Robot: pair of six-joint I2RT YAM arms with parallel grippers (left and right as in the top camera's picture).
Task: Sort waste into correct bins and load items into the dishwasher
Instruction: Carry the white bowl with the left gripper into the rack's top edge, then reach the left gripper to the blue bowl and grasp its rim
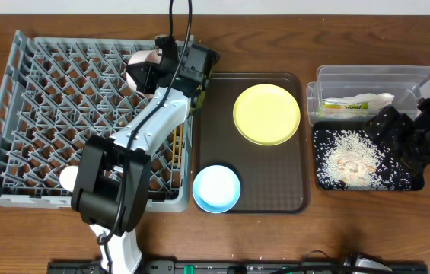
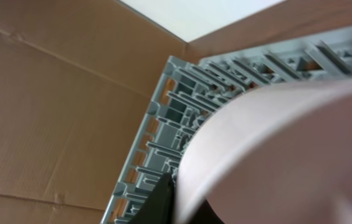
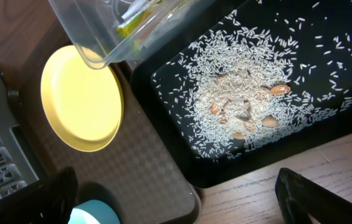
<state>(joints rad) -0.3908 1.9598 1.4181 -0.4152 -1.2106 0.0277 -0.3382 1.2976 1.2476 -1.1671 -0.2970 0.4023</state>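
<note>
— Holding something, is the left gripper [image 1: 148,70]?
— Yes. Its jaws are closed tight on the white bowl [image 1: 139,58]. The bowl is tipped, up over the rack [image 1: 47,99] near its 1 o'clock corner.
— Where is the rack?
— At 9 o'clock on the table [image 1: 351,228]. The chopsticks [image 1: 176,148] lie by its 3 o'clock edge.
— And the right gripper [image 3: 176,177]?
— Its jaws are spread wide with nothing in them. It hangs over the black tray [image 1: 393,183] at 3 o'clock.
— What is in that tray?
— Rice [image 1: 348,160], in a heap in the middle with bits all around.
— And the tub [image 1: 367,70]?
— It sits right beside the black tray, at its 12 o'clock side. The napkin [image 1: 373,99] and the wrapper [image 1: 340,106] are inside.
— Where are the other dishes?
— On the brown tray [image 1: 275,190] in the middle. The plate [image 1: 266,114] is at its 1 o'clock part. The blue bowl [image 1: 216,188] is at its 7 o'clock corner, sticking out a bit over the edge.
</note>
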